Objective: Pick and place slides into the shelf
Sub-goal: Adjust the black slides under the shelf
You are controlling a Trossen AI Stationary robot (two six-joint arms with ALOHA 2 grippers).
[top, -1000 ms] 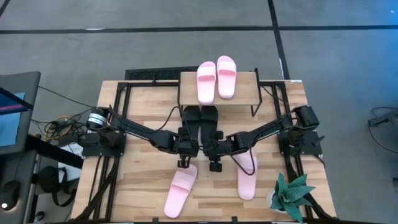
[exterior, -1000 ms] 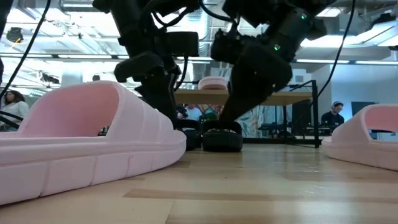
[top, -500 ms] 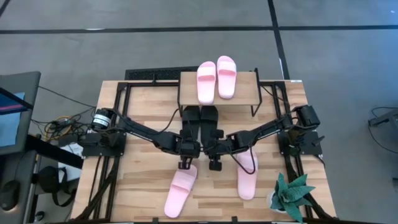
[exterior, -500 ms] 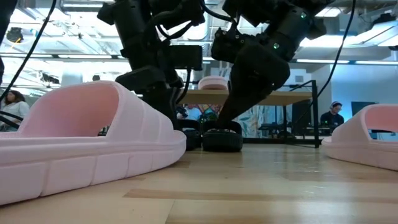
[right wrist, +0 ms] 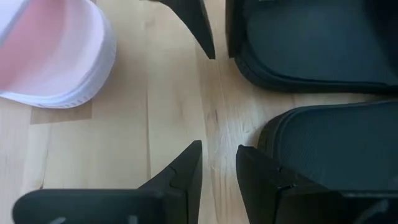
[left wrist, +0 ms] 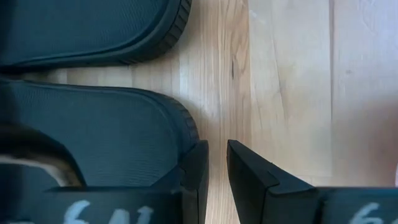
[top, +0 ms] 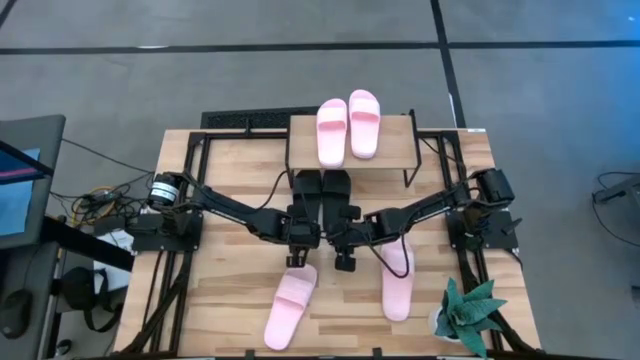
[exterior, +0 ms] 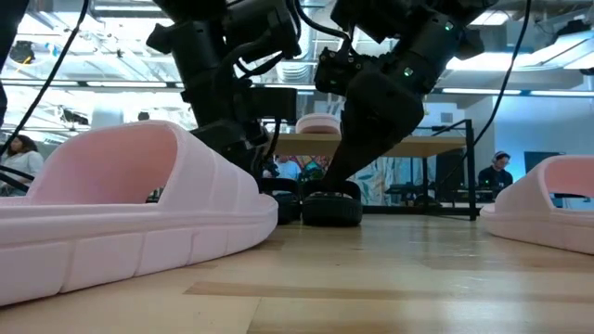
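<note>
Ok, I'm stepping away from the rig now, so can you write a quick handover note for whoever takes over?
Left gripper: fingers slightly apart, empty, by the heel of a black slide.
Right gripper: same, empty, by the other black slide.
Done: two pink slides on the shelf.
Left: both black slides just in front of the shelf, two pink slides near the table's front edge.

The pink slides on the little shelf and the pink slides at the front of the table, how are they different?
The shelf slides sit side by side, straight and close together, up on the shelf. The front slides, left one and right one, lie apart on the table, and the left one is tilted. Both pairs are pale pink, with one wide strap.
</note>
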